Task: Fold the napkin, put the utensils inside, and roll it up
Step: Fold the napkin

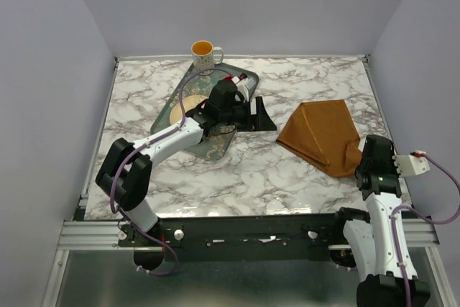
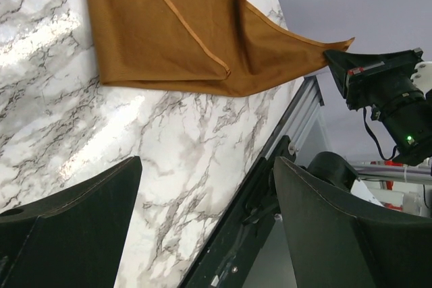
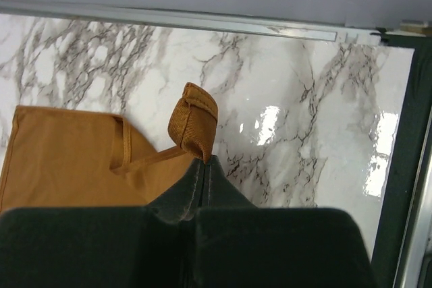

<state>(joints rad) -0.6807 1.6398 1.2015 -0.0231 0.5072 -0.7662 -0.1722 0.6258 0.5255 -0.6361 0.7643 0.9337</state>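
From above I see the napkin (image 1: 320, 134) lying folded on the desk (image 1: 244, 170), right of the tray (image 1: 164, 114). In the left wrist view the left jaws stand wide apart, empty. In the right wrist view the right jaws pinch one napkin corner.

The rust-brown napkin (image 1: 320, 134) lies flat on the right side, folded into a rough triangle, its near right corner bunched and lifted.
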